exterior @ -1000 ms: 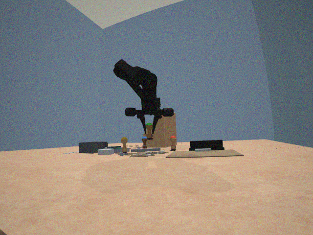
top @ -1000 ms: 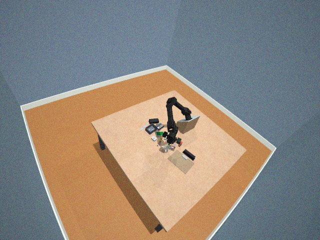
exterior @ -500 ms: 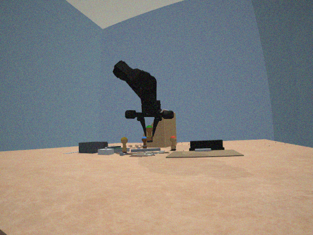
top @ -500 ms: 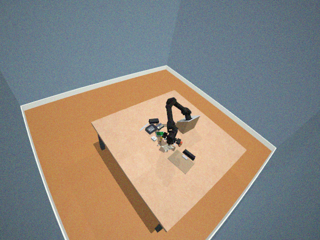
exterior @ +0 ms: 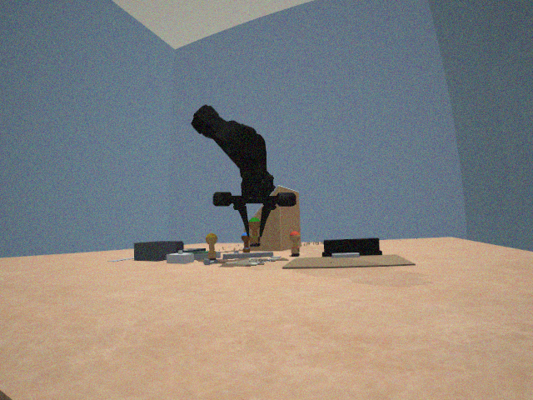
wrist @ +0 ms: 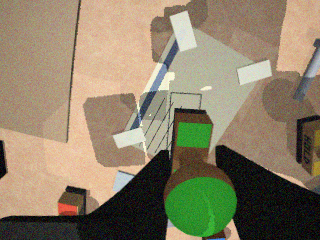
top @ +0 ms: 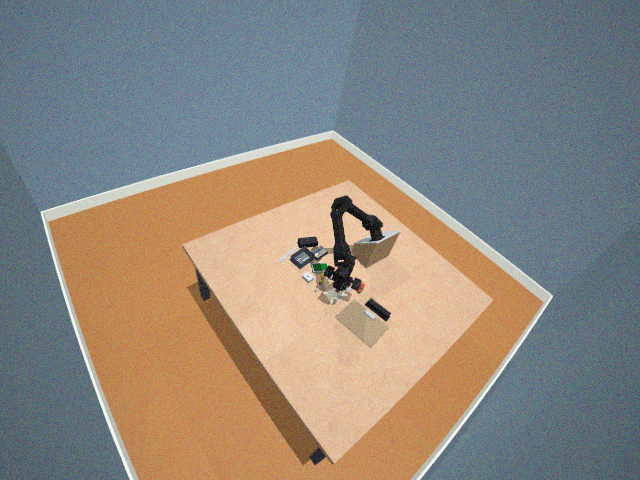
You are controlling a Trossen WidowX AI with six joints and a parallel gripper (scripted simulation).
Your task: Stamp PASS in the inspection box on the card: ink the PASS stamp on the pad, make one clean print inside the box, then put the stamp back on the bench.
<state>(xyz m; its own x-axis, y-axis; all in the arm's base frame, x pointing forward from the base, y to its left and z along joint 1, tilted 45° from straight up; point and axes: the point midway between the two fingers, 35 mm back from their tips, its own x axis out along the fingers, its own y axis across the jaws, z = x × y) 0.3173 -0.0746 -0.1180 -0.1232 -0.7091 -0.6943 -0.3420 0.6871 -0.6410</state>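
Note:
The gripper (exterior: pixel 255 236) (wrist: pixel 194 150) is shut on the green-topped stamp (exterior: pixel 254 222) (wrist: pixel 200 205), which stands upright between the fingers with its foot down. In the exterior view it hangs above the bench. In the wrist view its foot overlaps the pale card (wrist: pixel 220 65) (top: pixel 333 296) and hides the lower part of the outlined box (wrist: pixel 186 93). Hatched lines show left of the foot. White tabs lie on the card's corners. The green ink pad (top: pixel 319 267) lies off the card's far side. The stamp's underside is hidden.
A yellow HOLD stamp (exterior: pixel 211 246) (wrist: pixel 310 145), a red-topped stamp (exterior: pixel 295 243) (wrist: pixel 68 207) and a blue-topped stamp (exterior: pixel 246 242) stand around the card. A brown board (top: pixel 361 322) (wrist: pixel 35 65) and a black block (top: pixel 377 308) (exterior: pixel 351 247) lie to one side.

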